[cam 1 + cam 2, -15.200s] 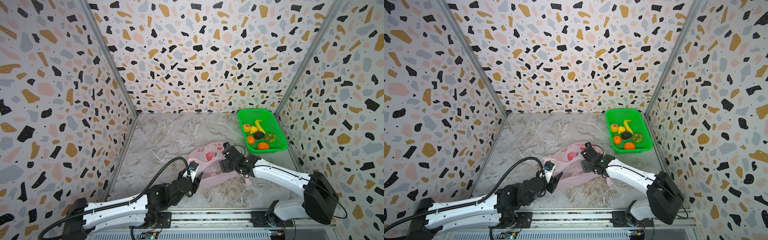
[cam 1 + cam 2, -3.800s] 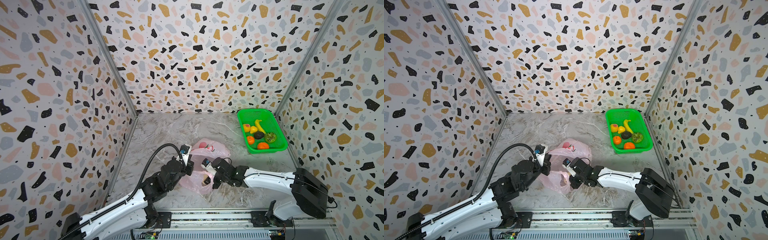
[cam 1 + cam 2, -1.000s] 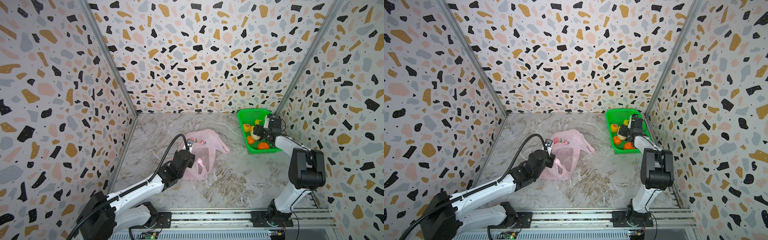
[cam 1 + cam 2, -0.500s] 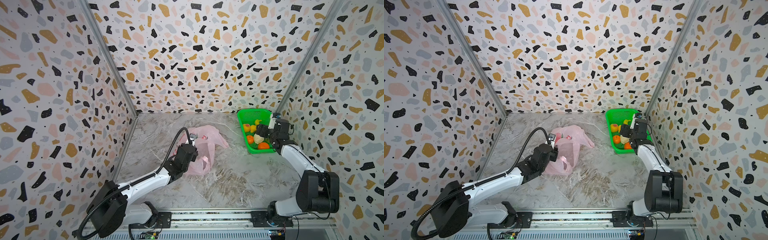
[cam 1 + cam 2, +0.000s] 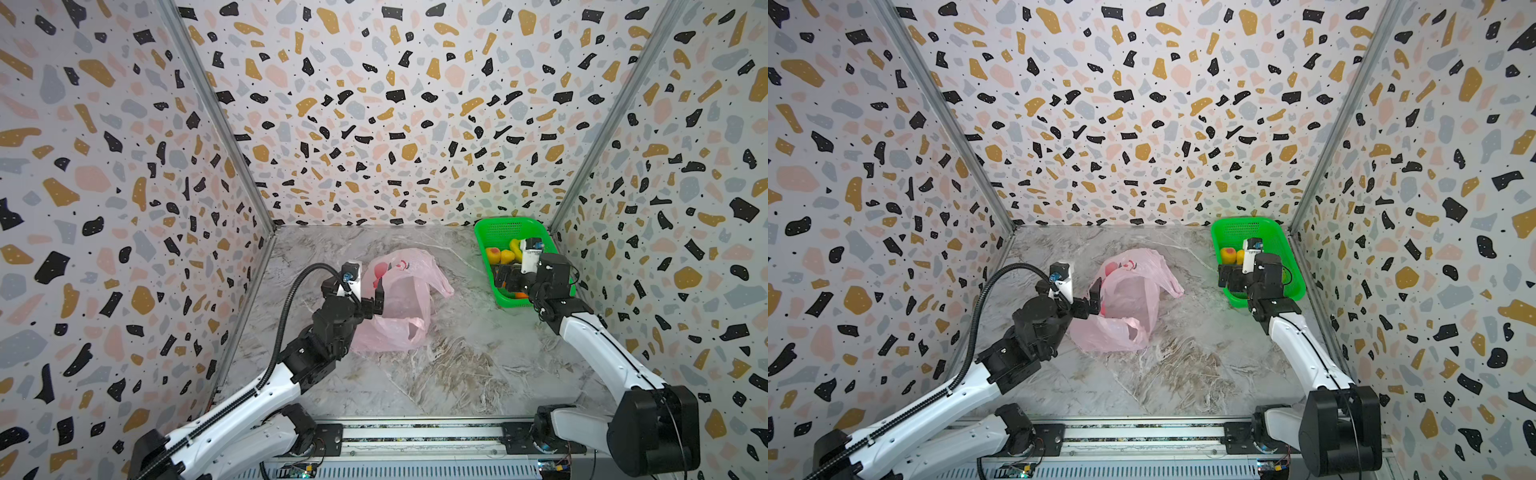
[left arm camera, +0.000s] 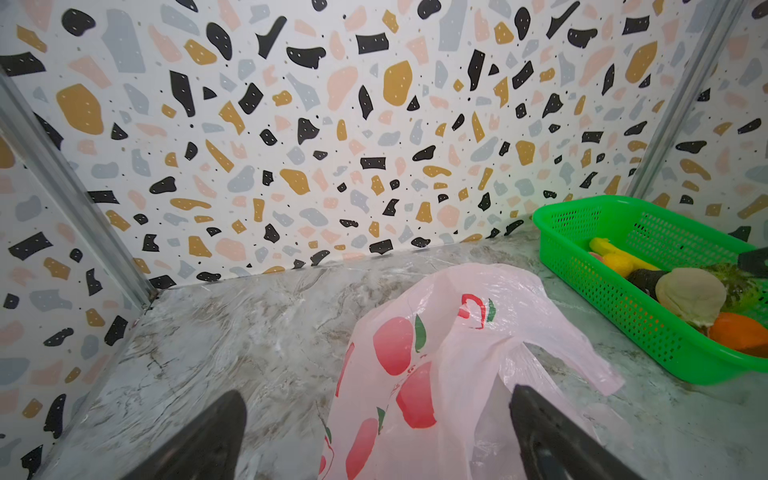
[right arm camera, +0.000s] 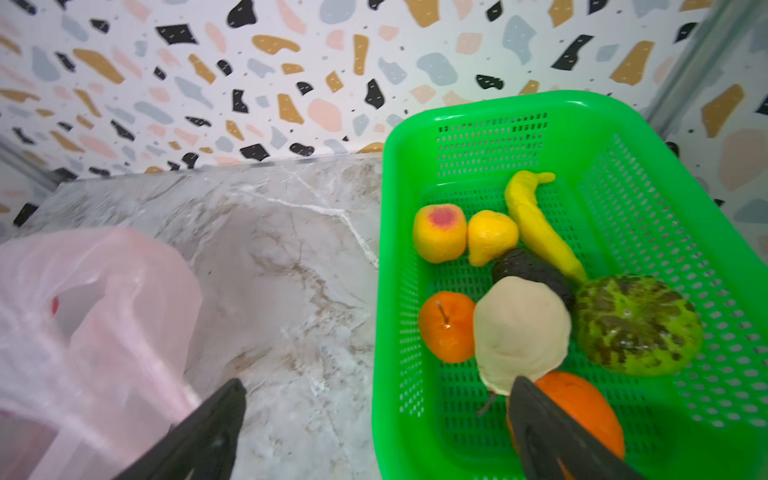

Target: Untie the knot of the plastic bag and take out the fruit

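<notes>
I have the left arm stretched forward from the front rail, elbow bent low, wrist cocked up and turned toward the plastic bag (image 5: 401, 299); its black cable (image 5: 291, 299) arches above the forearm. The left gripper (image 5: 372, 302) stands with its jaws spread wide and nothing clamped. In the left wrist view the bag (image 6: 436, 374) slumps between and just ahead of the two fingers (image 6: 216, 432); whether plastic touches either finger I cannot tell. The bag's mouth gapes away from that gripper, and one loose handle (image 6: 573, 361) trails off beyond the bag, toward the green basket (image 6: 582, 266).

The right arm is sharply bent at the elbow, wrist bent down at the basket (image 5: 484, 249). The right gripper (image 5: 509, 278) is also spread wide and holds nothing; in its wrist view one finger hangs over the marble tabletop (image 7: 291, 249), the second (image 7: 552, 436) over a tangerine (image 7: 582, 407) inside the basket (image 7: 384, 249), so the jaws straddle the basket's side wall.

The fruit all lies in the basket, just ahead of that gripper: cream ball (image 7: 521, 328) nearest; beside it a second tangerine (image 7: 446, 326) and a green bumpy fruit (image 7: 636, 324); farther on the avocado (image 7: 528, 266), two peaches (image 7: 439, 232), and the banana (image 7: 536, 224).
</notes>
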`<state>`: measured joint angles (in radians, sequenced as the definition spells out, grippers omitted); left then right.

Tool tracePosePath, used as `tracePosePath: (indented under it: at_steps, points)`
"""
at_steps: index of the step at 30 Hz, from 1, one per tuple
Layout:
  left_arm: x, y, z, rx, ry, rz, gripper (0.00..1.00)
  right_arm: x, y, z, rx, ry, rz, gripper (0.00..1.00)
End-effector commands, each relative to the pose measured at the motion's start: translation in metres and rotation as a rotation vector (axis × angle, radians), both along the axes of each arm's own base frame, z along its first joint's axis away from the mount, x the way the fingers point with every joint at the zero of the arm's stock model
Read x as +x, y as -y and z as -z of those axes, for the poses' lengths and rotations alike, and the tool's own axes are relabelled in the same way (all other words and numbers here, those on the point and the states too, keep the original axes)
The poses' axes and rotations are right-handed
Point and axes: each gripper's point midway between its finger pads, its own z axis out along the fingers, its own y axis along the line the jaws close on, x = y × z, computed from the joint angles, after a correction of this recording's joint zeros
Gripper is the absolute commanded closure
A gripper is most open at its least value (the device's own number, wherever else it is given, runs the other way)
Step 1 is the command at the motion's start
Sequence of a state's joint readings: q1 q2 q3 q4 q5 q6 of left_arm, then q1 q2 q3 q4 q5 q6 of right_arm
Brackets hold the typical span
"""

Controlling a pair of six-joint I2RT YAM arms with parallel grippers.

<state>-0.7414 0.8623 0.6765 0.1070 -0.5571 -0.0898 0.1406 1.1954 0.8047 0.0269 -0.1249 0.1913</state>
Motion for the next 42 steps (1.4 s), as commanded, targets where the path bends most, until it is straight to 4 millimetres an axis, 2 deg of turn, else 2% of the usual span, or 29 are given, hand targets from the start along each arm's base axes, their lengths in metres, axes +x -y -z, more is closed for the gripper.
tracePosePath:
  at_steps: [1,7,12,16,22,25,27,30,39,42]
  points:
    - [-0.004,-0.018,0.018,0.029,-0.035,-0.064,0.0,-0.012,-0.014,0.007,-0.046,0.011,-0.071,0.01]
    - [-0.028,-0.063,0.018,-0.031,0.012,-0.188,0.0,-0.023,-0.026,0.013,-0.07,0.053,-0.122,0.01]
    - [-0.034,-0.101,0.039,0.01,0.011,-0.342,0.01,-0.021,-0.027,0.024,-0.103,0.07,-0.145,0.01]
    - [-0.027,-0.119,0.06,0.008,0.019,-0.413,0.01,-0.019,-0.021,0.026,-0.126,0.114,-0.114,0.01]
    - [-0.002,-0.139,0.087,0.015,0.004,-0.463,0.0,-0.013,-0.004,0.034,-0.136,0.167,-0.061,0.01]
    - [0.002,-0.145,0.092,0.036,0.04,-0.48,0.01,-0.013,0.013,0.039,-0.139,0.213,-0.026,0.01]
    - [0.002,-0.151,0.103,0.06,0.05,-0.493,0.01,-0.013,0.023,0.04,-0.129,0.242,-0.003,0.01]
    - [0.007,-0.158,0.115,0.066,0.035,-0.512,0.0,-0.009,0.035,0.052,-0.116,0.229,0.019,0.01]
    - [0.006,-0.165,0.122,0.057,0.107,-0.514,0.0,-0.013,0.049,0.072,-0.176,0.309,0.062,0.01]
    - [0.009,-0.164,0.128,0.047,0.096,-0.501,0.01,-0.011,0.052,0.073,-0.172,0.319,0.067,0.01]
